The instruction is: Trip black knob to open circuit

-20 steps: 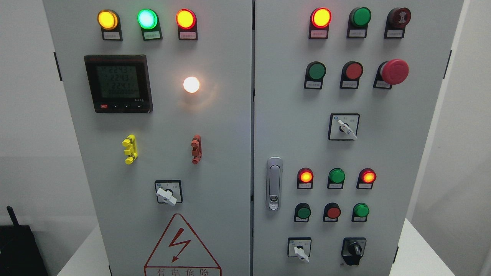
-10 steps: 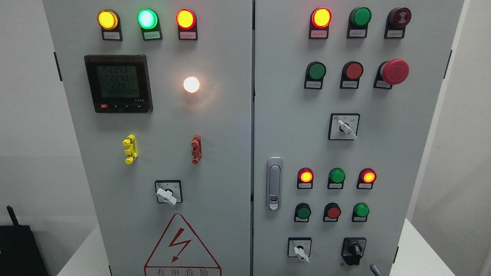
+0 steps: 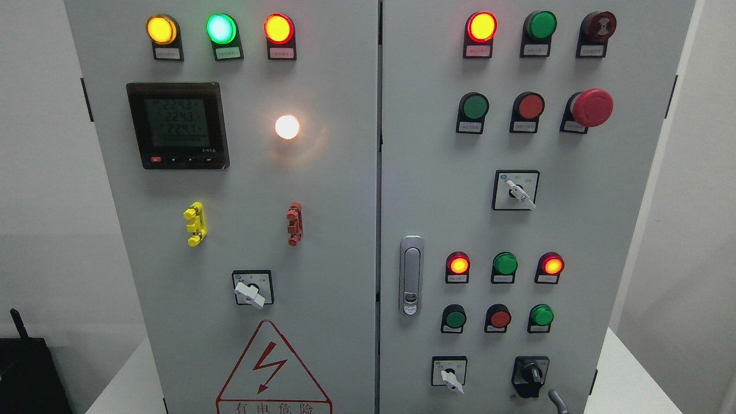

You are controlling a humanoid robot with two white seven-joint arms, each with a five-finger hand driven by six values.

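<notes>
The black rotary knob (image 3: 530, 375) sits at the lower right of the right door of the grey control cabinet (image 3: 368, 190), its pointer roughly upright. A small grey tip of my right hand (image 3: 556, 400) shows at the bottom edge, just below and to the right of the knob, not touching it. The rest of that hand is out of frame. My left hand is not in view.
A white selector switch (image 3: 450, 376) sits left of the knob, with lit and unlit pilot lamps above it. A red mushroom stop button (image 3: 591, 107) juts out at upper right. The door handle (image 3: 411, 276) is mid-panel. A black device (image 3: 26, 374) stands at lower left.
A grey tip of my right hand has come into view at the bottom right and has risen a little toward the black knob. The knob and the lamps are unchanged.
</notes>
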